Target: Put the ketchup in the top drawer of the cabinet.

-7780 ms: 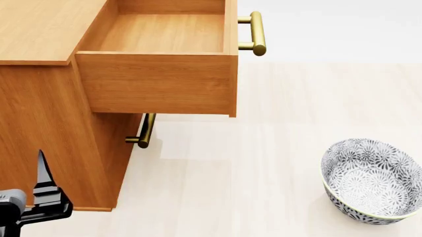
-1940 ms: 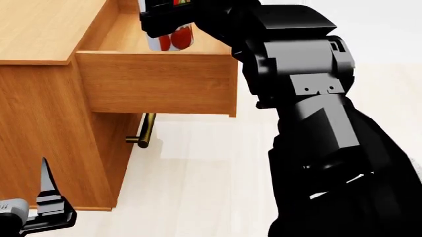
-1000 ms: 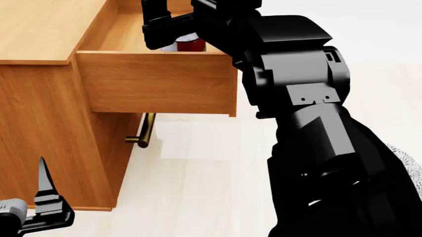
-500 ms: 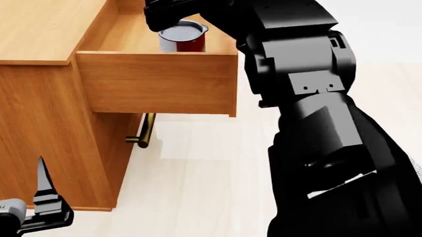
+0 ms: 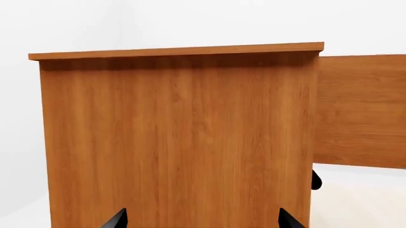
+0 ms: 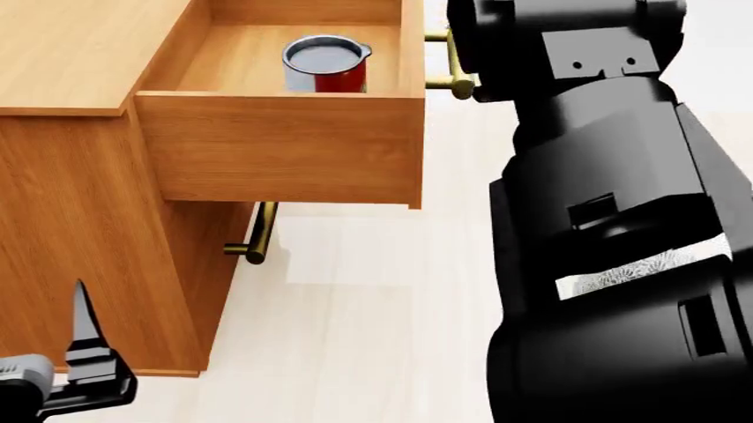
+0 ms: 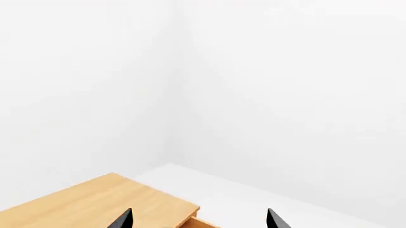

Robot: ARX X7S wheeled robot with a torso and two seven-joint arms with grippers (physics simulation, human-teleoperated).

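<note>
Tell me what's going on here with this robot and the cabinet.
The ketchup stands upright inside the open top drawer of the cabinet, with nothing gripping it. The right gripper is open and empty, looking out above the cabinet top. The left gripper is open beside the cabinet's side panel. The drawer is not yet closed.

My head camera looks down on the cabinet (image 6: pixel 83 220); my left wrist faces its side closely; my right wrist sees its top.
</note>
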